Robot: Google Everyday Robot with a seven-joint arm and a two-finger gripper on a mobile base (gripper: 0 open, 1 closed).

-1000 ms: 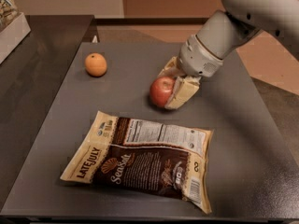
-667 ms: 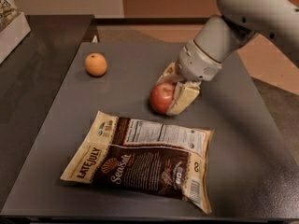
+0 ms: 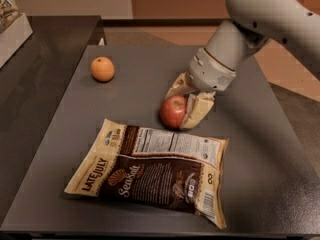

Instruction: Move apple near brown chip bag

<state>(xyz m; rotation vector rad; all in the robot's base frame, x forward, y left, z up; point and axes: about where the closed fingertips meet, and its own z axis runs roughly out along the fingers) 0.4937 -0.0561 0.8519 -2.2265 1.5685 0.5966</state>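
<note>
Step in hand is judged to be the end of the carry: the gripper is opening around the apple (image 3: pixel 172 112), with one of the cream fingers (image 3: pixel 199 109) seen on its right side and the other behind it. The gripper is placed mid-table, low over the surface, just above the upper edge of the brown chip bag (image 3: pixel 150 171). The apple is just beside that edge; whether it is touching the table (image 3: pixel 260 174) cannot be told. Next move, as judged: a set-down if it is not already down, then the fingers opened the rest of the way and a straight lift so the apple is not rolled. Apple is seen as round, red with a yellowish blush, unmarked. The orange fruit (image 3: pixel 102 69) is left well apart, far left.
</note>
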